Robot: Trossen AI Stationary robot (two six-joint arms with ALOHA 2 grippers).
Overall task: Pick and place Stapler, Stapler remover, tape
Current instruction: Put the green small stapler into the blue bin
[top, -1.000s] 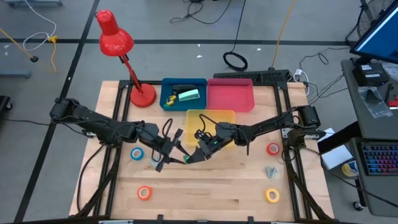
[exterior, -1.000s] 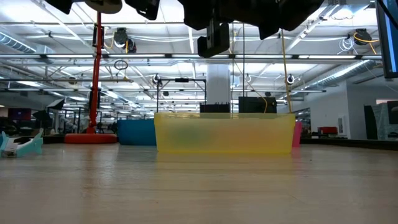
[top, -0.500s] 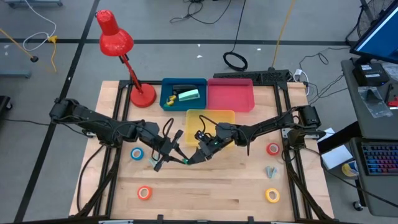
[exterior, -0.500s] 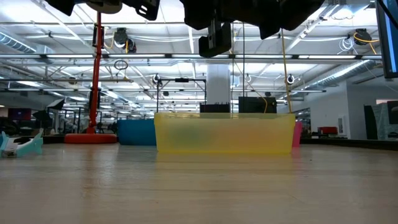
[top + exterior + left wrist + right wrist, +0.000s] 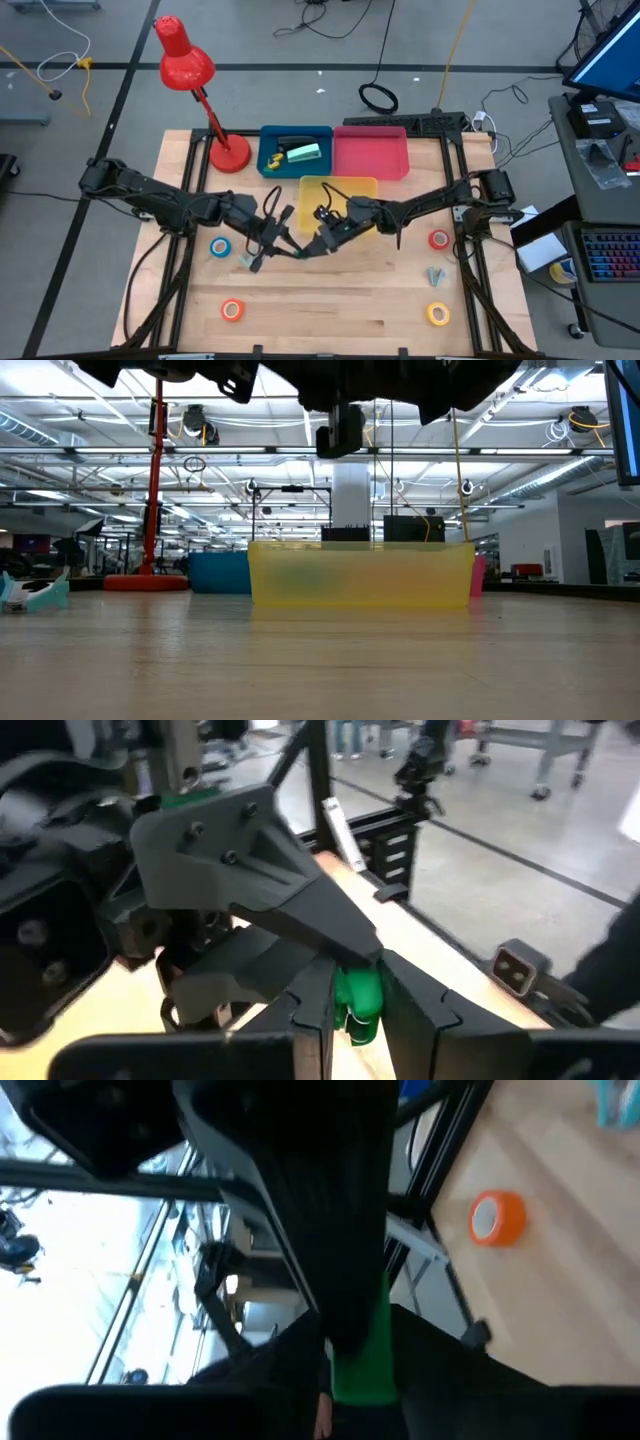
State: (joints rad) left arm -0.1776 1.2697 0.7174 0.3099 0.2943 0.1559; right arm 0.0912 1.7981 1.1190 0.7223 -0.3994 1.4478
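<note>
Left gripper (image 5: 283,247) and right gripper (image 5: 305,250) tip to tip mid-table, both pinching one green piece (image 5: 357,1003), near yellow bin (image 5: 340,187)

You're looking at a worktop (image 5: 330,300) of pale, matt wood planks in a dark metal frame (image 5: 478,290). The yellow bin (image 5: 360,572) looks like frosted, translucent plastic. The red lamp (image 5: 185,60) has a glossy finish. The gripper fingers (image 5: 300,915) are matt black plastic.

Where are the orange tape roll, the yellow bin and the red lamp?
orange tape roll (image 5: 232,310), high view, on its ring.
yellow bin (image 5: 360,572), low view, on its front wall.
red lamp (image 5: 184,55), high view, on its shade.
</note>
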